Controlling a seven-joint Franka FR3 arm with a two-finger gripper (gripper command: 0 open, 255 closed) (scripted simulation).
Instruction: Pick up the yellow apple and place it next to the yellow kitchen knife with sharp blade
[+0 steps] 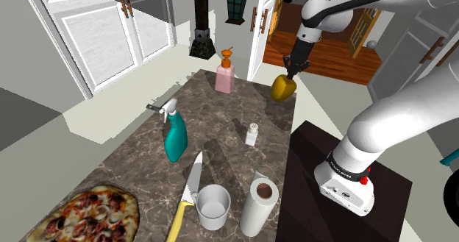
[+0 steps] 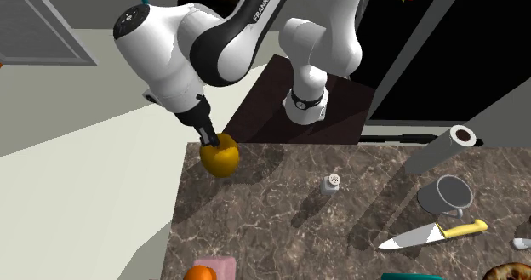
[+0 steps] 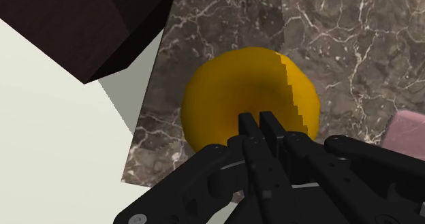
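Nearest to me, the pizza [image 1: 88, 217] sits at the counter's [image 1: 221, 123] close end. Just beyond it lies the knife [image 1: 185, 198], yellow handle towards me, blade pointing up the counter. On the shoulder view's right of the knife, a cup [image 1: 213, 215] stands right beside it, and a paper roll [image 1: 257, 204] stands beside the cup.

Mid-counter, a teal spray bottle [image 1: 175, 134] and a small shaker [image 1: 251, 134] stand between knife and apple, with bare marble between the two. Further up stands a pink soap bottle [image 1: 225, 75].

And at the far corner, by the dark stand [image 1: 324, 167], there's the apple [image 1: 282, 88], yellow, resting under the gripper [image 1: 295, 70]. The wrist view brings it close: the fingers [image 3: 247, 124] are drawn nearly together, tips pinched on the apple's top. The second exterior view gives another angle: the apple sits just inside the counter's edge, its shadow thrown on the marble, and the knife well apart from it.

Behind it all are white doors [image 1: 110, 27] and a hanging lantern [image 1: 235, 4].
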